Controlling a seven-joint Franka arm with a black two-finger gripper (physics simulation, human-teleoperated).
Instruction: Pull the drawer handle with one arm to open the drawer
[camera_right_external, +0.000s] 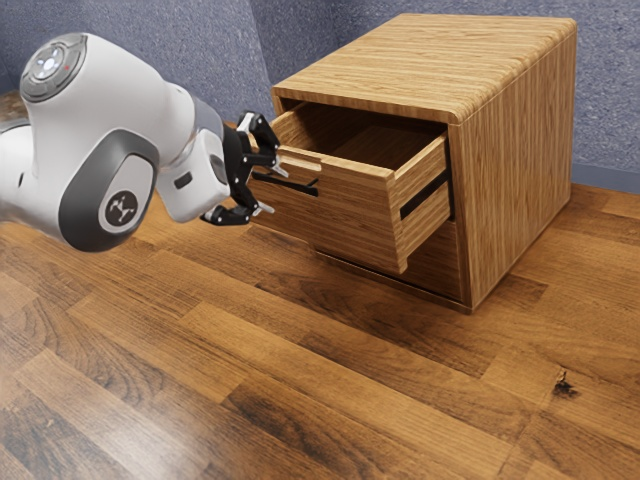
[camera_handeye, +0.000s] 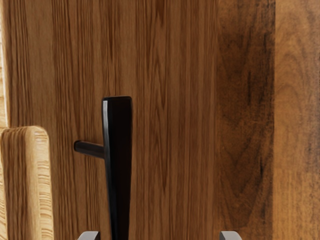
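The gripper (camera_right_external: 267, 185) is standing released, its fingers straddling the black handle (camera_right_external: 290, 184) without pinching it, and the bar is lying closer to one finger than the other. Beyond it, the drawer (camera_right_external: 350, 205) is sitting partly out of the wooden cabinet (camera_right_external: 510, 150). To pull well, I judge the hand should be centring on the bar, closing firmly and drawing straight back, never sideways.

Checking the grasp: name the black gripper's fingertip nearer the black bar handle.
The grey fingertip toward the light wooden edge, almost against the black bar handle; the other stands well apart.
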